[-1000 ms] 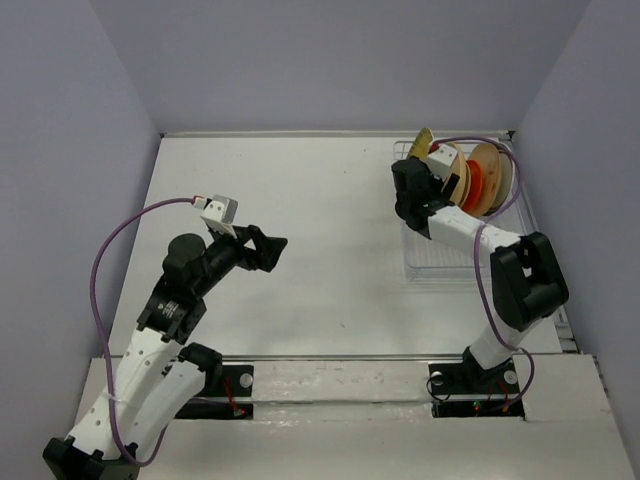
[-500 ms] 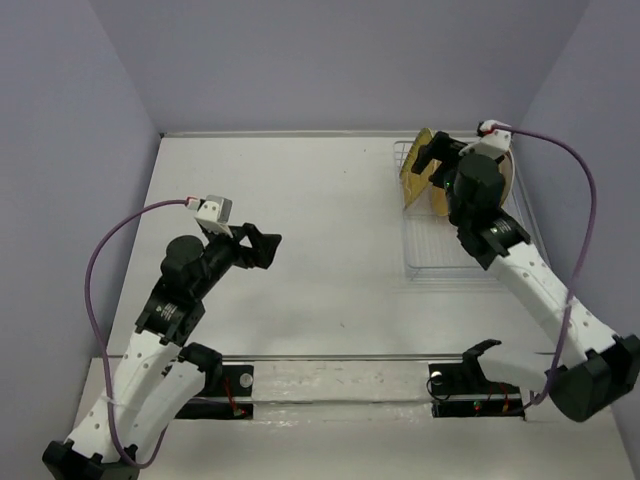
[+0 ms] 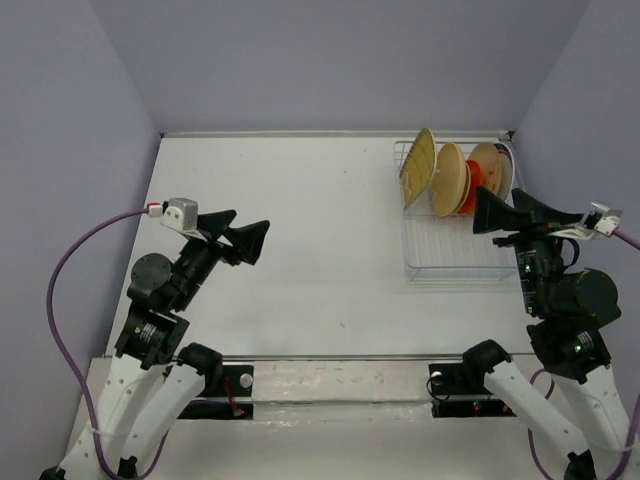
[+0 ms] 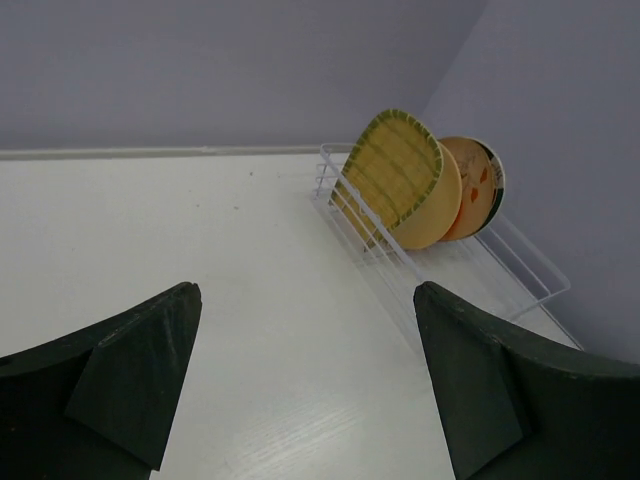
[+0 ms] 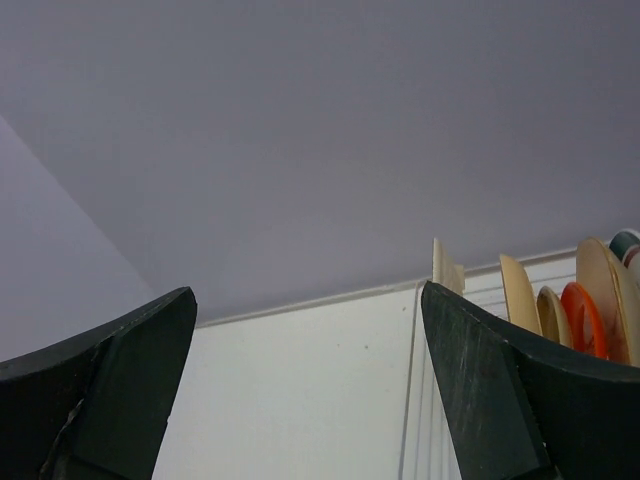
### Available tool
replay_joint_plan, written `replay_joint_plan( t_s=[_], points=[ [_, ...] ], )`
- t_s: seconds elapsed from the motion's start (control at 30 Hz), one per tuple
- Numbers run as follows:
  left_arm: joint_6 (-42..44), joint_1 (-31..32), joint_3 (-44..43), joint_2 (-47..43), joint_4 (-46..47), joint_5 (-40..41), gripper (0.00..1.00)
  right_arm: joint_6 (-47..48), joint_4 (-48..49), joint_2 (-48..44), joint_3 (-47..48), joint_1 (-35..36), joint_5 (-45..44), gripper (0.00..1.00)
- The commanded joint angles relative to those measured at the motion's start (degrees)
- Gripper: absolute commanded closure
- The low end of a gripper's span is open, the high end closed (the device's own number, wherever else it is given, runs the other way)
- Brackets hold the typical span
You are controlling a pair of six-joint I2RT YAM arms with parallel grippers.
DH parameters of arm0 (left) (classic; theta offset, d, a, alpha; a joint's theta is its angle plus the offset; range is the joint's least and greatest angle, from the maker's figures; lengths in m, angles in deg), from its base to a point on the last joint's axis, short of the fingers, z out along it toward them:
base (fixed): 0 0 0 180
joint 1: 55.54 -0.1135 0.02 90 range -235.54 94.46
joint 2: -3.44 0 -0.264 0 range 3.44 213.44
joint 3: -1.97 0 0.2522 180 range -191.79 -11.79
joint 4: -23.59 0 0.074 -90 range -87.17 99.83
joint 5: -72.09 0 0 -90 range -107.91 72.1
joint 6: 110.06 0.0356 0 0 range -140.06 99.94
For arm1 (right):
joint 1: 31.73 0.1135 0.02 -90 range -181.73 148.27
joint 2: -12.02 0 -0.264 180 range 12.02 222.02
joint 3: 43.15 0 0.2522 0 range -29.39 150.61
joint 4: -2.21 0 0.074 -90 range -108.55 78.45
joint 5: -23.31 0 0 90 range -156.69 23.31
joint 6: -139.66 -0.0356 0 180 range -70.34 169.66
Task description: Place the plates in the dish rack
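The dish rack (image 3: 455,245), a silver wire basket, stands at the far right of the table. Several plates stand upright in its far end: the yellow-green grid plate (image 3: 417,168), a peach plate (image 3: 450,180), the orange-red plate (image 3: 474,186), another peach plate (image 3: 488,163) and the white teal-rimmed plate (image 3: 508,172). My right gripper (image 3: 510,212) is open and empty, raised near the rack's right side. My left gripper (image 3: 238,232) is open and empty over the left half of the table. The left wrist view shows the rack (image 4: 500,265) and the grid plate (image 4: 398,180). The right wrist view shows the plates edge-on, the orange-red one (image 5: 580,318) among them.
The white table (image 3: 300,220) is walled by grey-violet panels at the back and both sides. The near half of the rack holds no plates. A rail with both arm bases (image 3: 340,380) runs along the near edge.
My right arm has pulled back from the plates in the rack towards the near right and now stands raised and empty. My left arm has lifted and shifted slightly left.
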Motion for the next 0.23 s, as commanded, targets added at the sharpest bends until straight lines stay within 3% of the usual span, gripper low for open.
replay_joint_plan(
  t_s=[0.0,0.2],
  points=[
    [-0.2,0.2,-3.1,-1.5,4.4,-0.2,0.01,-1.1,-3.5,3.0,-3.1,0.5,4.3,0.0],
    [-0.7,0.2,-3.3,-2.2,2.8,-0.2,0.01,-2.1,-3.5,5.1,-2.7,0.5,6.3,0.0]
  ],
)
